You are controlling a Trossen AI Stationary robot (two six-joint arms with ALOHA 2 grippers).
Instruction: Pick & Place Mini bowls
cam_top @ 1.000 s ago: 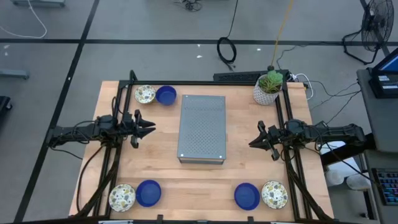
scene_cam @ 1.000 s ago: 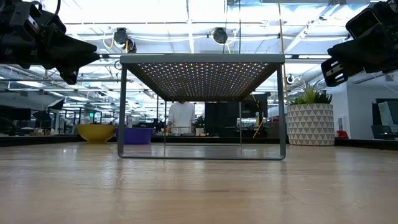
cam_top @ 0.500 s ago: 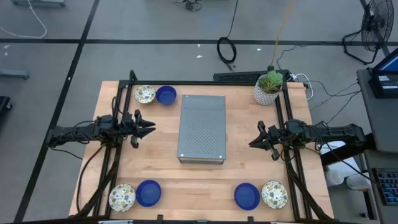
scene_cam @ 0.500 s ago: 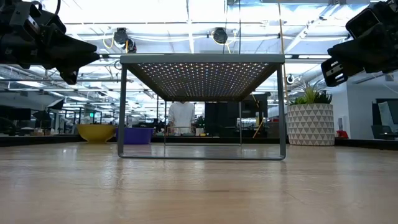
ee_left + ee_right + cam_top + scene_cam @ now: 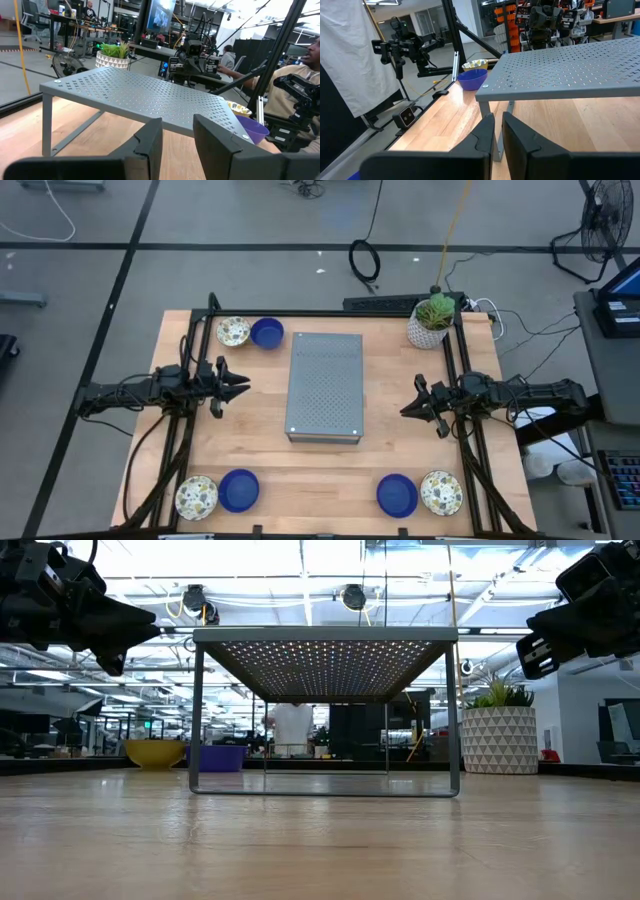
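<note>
Six mini bowls sit in pairs on the table. A floral one (image 5: 233, 332) and a blue one (image 5: 267, 333) are at the far left. Another floral (image 5: 196, 497) and blue (image 5: 239, 490) pair is at the near left. A blue (image 5: 397, 495) and floral (image 5: 441, 492) pair is at the near right. My left gripper (image 5: 240, 386) (image 5: 177, 145) hovers left of the grey stand, its fingers a little apart. My right gripper (image 5: 407, 408) (image 5: 498, 131) hovers right of the stand, its fingers almost together. Both are raised off the table and hold nothing.
A grey perforated metal stand (image 5: 325, 387) on thin legs (image 5: 197, 720) fills the table's middle. A white patterned pot with a green plant (image 5: 433, 320) stands at the far right corner. Black frame rails run along both sides. A person (image 5: 307, 75) shows beyond the table.
</note>
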